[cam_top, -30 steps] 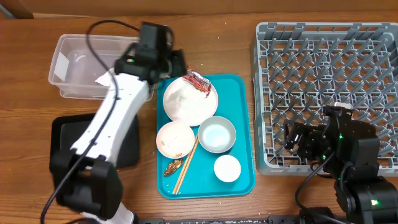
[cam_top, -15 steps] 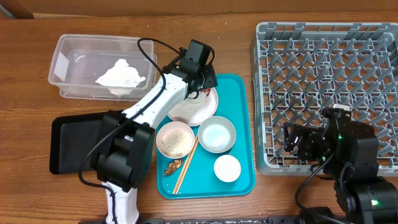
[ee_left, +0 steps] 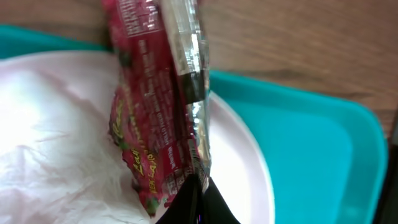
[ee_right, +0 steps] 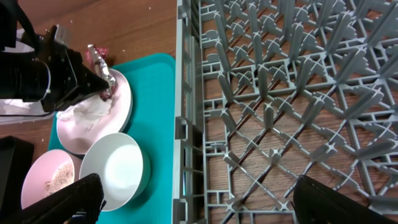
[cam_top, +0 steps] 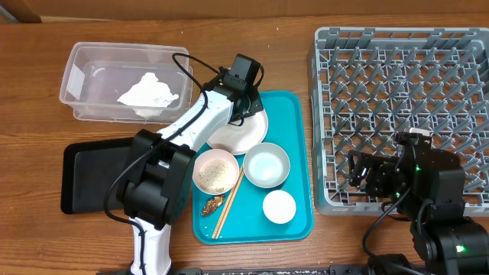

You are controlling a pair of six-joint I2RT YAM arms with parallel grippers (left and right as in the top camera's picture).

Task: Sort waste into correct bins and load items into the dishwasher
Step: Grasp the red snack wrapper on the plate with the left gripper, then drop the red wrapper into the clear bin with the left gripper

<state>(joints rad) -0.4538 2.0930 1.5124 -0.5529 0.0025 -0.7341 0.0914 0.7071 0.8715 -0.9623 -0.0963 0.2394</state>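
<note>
There's your crumpled snack wrapper (ee_left: 155, 112), red and white with a silvery seam. It's standing up off the upper right rim of the white plate (ee_left: 43, 130), which sits at the top of the teal tray (ee_left: 311, 143). Expect it to weigh next to nothing and to be thin, crinkly and slick, so it'll flex and spring rather than hold a shape. The stiff crimped seam looks like the best place to grip, because the loose film beside it may slide out. Treat the plate under it as hard and breakable, so no pressing down.

Your left end effector (ee_left: 194, 193) is right on the wrapper. In the wrist view its tips are pressed together in a point with the seam running straight into them, so it reads as pinching the wrapper's lower edge.

The clear tub (cam_top: 84, 69) lies well to the left across the worktop (cam_top: 229, 30). Your right end effector (ee_right: 205, 202) is spread wide over the near edge of the grey rack (ee_right: 280, 93), holding nothing.
</note>
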